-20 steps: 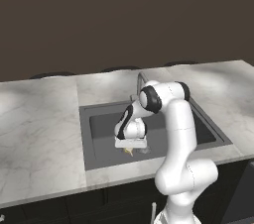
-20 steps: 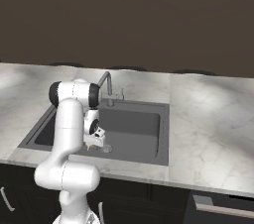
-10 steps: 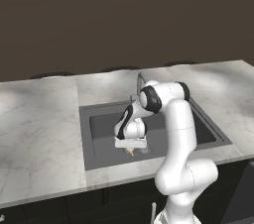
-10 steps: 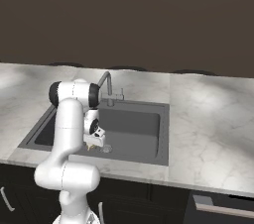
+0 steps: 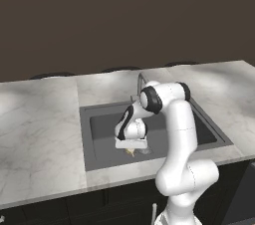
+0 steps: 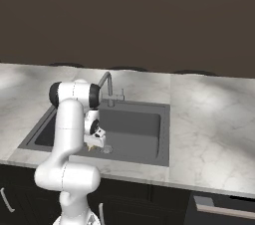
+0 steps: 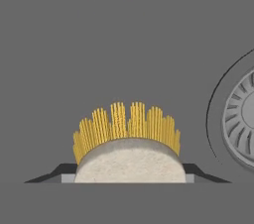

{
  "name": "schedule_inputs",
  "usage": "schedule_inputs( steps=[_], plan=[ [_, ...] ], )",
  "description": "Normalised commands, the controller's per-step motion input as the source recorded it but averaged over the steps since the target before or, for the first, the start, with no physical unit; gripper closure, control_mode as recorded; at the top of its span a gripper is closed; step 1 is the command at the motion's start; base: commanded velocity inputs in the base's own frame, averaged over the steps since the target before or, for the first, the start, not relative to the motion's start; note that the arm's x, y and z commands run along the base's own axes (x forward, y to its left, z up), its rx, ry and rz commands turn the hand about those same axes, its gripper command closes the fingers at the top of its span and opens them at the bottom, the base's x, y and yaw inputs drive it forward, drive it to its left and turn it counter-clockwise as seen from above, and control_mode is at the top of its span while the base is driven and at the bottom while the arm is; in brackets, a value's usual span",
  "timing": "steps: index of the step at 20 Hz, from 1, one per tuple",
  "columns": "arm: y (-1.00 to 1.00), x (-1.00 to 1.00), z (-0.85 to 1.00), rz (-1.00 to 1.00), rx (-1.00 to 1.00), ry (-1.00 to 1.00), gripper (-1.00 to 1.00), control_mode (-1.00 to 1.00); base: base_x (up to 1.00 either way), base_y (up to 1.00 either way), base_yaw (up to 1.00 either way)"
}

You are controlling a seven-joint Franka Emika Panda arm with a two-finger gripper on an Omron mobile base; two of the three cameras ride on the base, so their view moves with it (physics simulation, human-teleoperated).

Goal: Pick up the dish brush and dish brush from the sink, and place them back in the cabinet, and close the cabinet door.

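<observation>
Hand view, nearest the camera: the cream-headed dish brush [image 7: 128, 161] sits between the two dark finger tips [image 7: 59, 172], its pale rounded head low in the frame and a fan of yellow bristles rising from it toward the sink floor; the tips press close on either flank of the head, so the gripper [image 7: 128, 176] reads as clenched on the brush. To the right of the brush, apart from it, the round drain [image 7: 243, 119] with its radial vanes is cut by the frame edge; the remaining field is the flat dark grey floor of the sink [image 7: 124, 39].

Left base view: the white arm [image 5: 174, 134] rises from the lower right, bends at its dark elbow joint and reaches down into the sink [image 5: 99, 134]; the gripper [image 5: 131, 145] hangs just above the basin floor near the front wall, with a small yellowish fleck of the dish brush [image 5: 130, 151] beneath it; the slim grey faucet [image 5: 140, 78] stands at the far rim, partly hidden by the arm; the marble counter [image 5: 40, 129] surrounds the basin on all sides.

Right base view: the gripper [image 6: 95, 142] is low in the front left part of the sink [image 6: 144, 129], the faucet [image 6: 107, 87] curving over the far rim; beyond the counter [image 6: 209, 119] a dark brown wall [image 6: 129, 15] closes the scene.
</observation>
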Motion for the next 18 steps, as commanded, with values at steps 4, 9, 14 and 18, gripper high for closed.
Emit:
schedule_inputs(
  steps=[4, 9, 14, 18],
  plan=[
    [0.00, 0.02, 0.13, 0.00, 0.00, 0.00, 1.00, -1.00, 0.00, 0.00, 0.00],
    [0.00, 0.01, 0.47, 0.00, 0.00, -0.08, 1.00, -1.00, 0.00, 0.00, 0.00],
    [0.00, 0.00, 0.54, 0.00, 0.00, -0.12, 1.00, -1.00, 0.00, 0.00, 0.00],
    [0.00, 0.00, 0.58, 0.00, 0.00, -0.08, 1.00, -1.00, 0.00, 0.00, 0.00]
  ],
)
